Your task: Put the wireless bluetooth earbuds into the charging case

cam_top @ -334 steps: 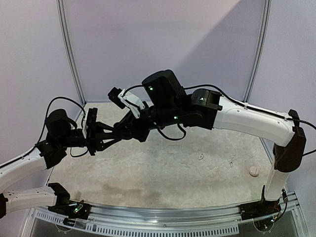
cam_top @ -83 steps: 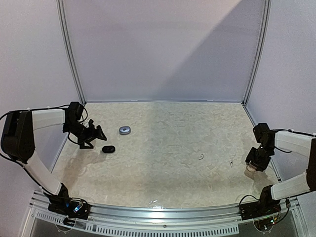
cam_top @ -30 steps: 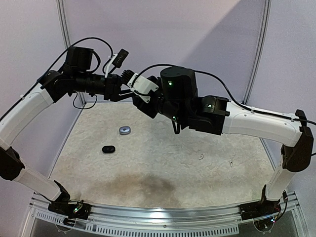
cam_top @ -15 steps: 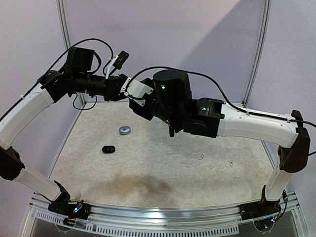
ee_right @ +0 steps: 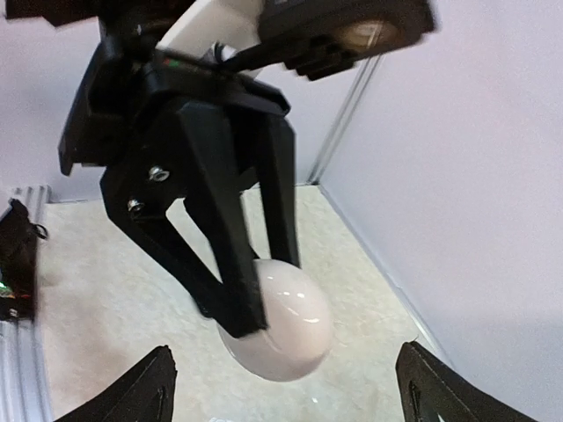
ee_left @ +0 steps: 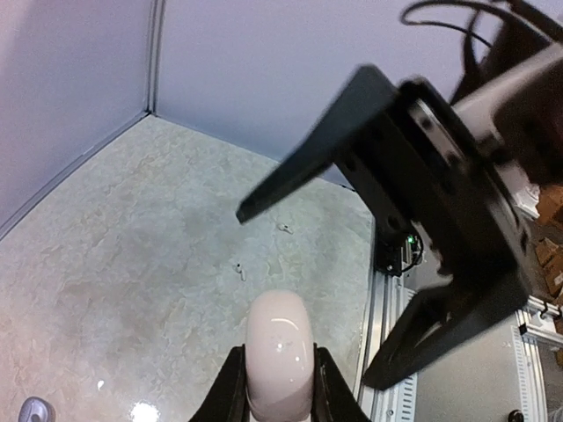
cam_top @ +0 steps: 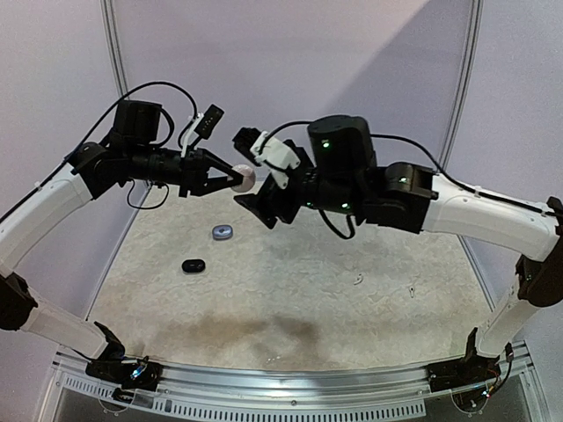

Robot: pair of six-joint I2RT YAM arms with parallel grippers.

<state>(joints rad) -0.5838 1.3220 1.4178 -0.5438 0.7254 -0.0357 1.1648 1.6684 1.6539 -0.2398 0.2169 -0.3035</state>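
While the pale charging case [ee_left: 280, 352] is clamped high above the table [cam_top: 290, 308] by the left gripper [cam_top: 234, 179], the right gripper [cam_top: 239, 167] is held wide open just beside it, and two earbuds [cam_top: 359, 280] are seen lying on the table.

left gripper [cam_top: 230, 179] blocked ahead by right gripper [cam_top: 241, 167], room beneath

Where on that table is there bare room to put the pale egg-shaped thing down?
The wide near strip of the table is bare, from below the black case across to the tiny earbuds on the right. The left back, around the grey case and black case, is crowded.
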